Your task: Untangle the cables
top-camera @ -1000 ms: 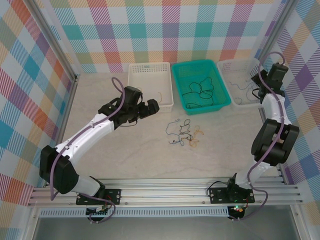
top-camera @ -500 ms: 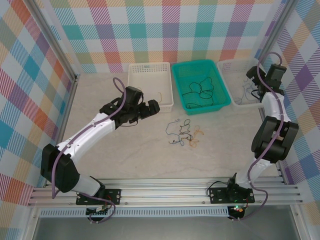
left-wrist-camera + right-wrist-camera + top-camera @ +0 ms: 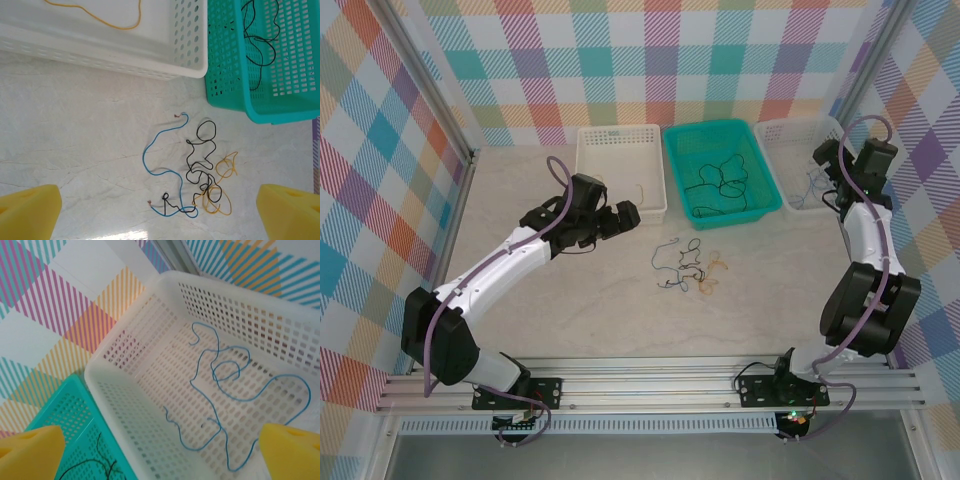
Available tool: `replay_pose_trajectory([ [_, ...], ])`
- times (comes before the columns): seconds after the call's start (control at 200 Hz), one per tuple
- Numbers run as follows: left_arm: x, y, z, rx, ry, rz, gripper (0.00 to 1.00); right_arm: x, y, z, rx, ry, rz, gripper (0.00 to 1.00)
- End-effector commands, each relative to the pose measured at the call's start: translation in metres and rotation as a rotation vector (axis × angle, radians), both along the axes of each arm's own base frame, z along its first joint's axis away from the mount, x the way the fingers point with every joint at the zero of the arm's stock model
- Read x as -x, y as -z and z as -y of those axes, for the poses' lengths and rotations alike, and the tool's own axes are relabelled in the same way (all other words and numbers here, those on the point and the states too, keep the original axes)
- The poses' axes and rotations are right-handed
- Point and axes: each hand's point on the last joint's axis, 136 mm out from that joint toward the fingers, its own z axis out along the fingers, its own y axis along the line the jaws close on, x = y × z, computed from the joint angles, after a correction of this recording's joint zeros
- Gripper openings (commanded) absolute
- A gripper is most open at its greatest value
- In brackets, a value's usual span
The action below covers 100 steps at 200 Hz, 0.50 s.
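Observation:
A knot of cables (image 3: 688, 268) lies on the table in front of the baskets. In the left wrist view it is a blue cable (image 3: 148, 161), a black cable (image 3: 200, 165) and an orange cable (image 3: 223, 192) crossing one another. My left gripper (image 3: 623, 215) hovers to the left of the knot, open, its yellow pads (image 3: 29, 212) wide apart and nothing between them. My right gripper (image 3: 825, 158) is open above the right white basket (image 3: 790, 124). Loose blue cables (image 3: 235, 390) lie on that basket's floor, below the yellow pads (image 3: 292, 450).
The left white basket (image 3: 618, 131) holds an orange cable (image 3: 100, 17). The teal basket (image 3: 672, 170) between the white ones holds black cables (image 3: 720, 178). Checked walls and metal posts close in the table at the back and sides.
My right gripper has opened and shifted a little at the same height above the basket floor, where blue cable now lies loose. The left arm has not moved.

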Motion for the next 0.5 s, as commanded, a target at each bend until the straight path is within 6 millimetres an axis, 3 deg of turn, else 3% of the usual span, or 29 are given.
replay_pose_trajectory([
  [0.0,0.002,-0.002,0.001,0.010,0.020,0.026,1.00,0.013,-0.005,-0.017,-0.065,-0.030,0.021,1.00],
  [0.26,-0.002,0.009,0.007,0.007,0.016,0.009,1.00,0.047,-0.005,-0.059,-0.138,-0.154,0.036,1.00],
  [0.495,-0.001,0.026,0.023,0.018,0.032,-0.037,1.00,0.076,0.012,-0.118,-0.216,-0.351,-0.041,0.99],
])
